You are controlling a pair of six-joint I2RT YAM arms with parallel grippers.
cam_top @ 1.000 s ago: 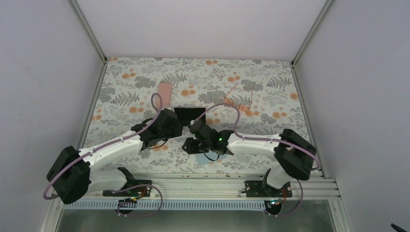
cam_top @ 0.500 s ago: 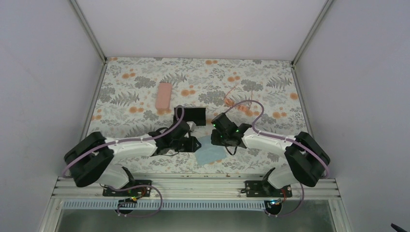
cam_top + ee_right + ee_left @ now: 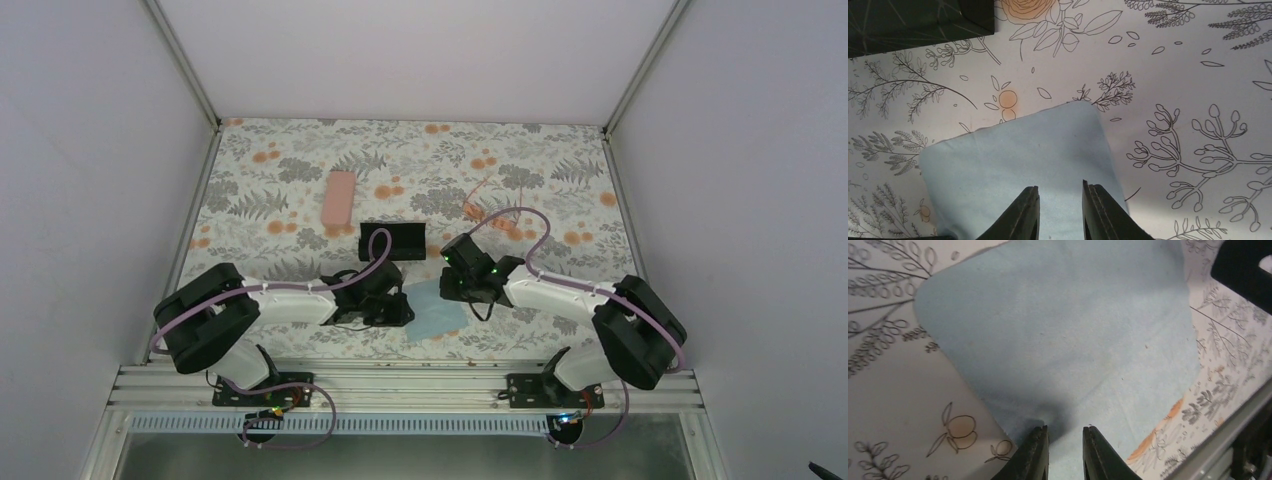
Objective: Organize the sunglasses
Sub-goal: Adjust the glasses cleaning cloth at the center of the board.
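Note:
The pale orange-pink sunglasses [image 3: 492, 207] lie on the floral table, right of centre and beyond both arms. The dark brown pair is not visible. A light-blue cloth [image 3: 437, 312] lies flat near the front, between the arms. My left gripper [image 3: 405, 308] is low over the cloth's left edge, its jaws slightly apart and empty above the cloth [image 3: 1058, 330]. My right gripper [image 3: 452, 290] is over the cloth's far right corner, jaws slightly apart and empty above the cloth [image 3: 1013, 160].
A black oblong case [image 3: 392, 240] lies just beyond the cloth and shows in the right wrist view [image 3: 913, 17]. A pink case [image 3: 340, 198] lies further back on the left. The metal rail [image 3: 400, 380] runs along the near edge. A dark part [image 3: 1243, 265] sits past the cloth's far side.
My left arm has swung back toward the front, lowering its gripper to the cloth's left edge. My right gripper has moved from the cloth's left side to its far right corner. The pink case is uncovered.

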